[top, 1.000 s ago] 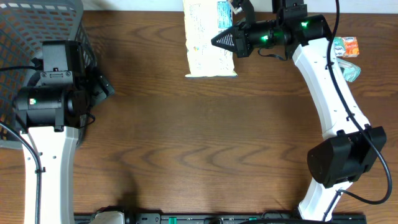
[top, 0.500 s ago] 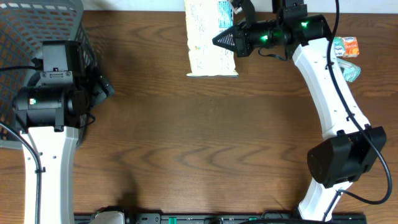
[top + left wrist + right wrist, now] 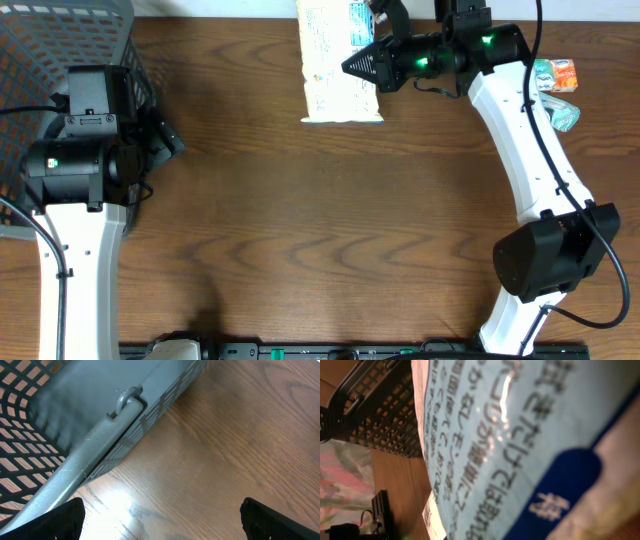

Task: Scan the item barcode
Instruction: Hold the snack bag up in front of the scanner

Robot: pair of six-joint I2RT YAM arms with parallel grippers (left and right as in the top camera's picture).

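**A:** Where is the packet (image 3: 325,75) found, and how are the jaws set?

**B:** It is held up over the far edge of the table (image 3: 320,230), in the right gripper (image 3: 347,66); those jaws are closed, though how much film is pinched cannot be told; the left gripper (image 3: 161,522) is held wide apart beside the basket (image 3: 100,435), with nothing in it.

**A:** What might be spoilt from here?

**B:** If only thin film is caught, the packet could be dropped or dragged askew; glare is thrown off the glossy print, so a code might be washed out; the barcode itself cannot be picked out with certainty.
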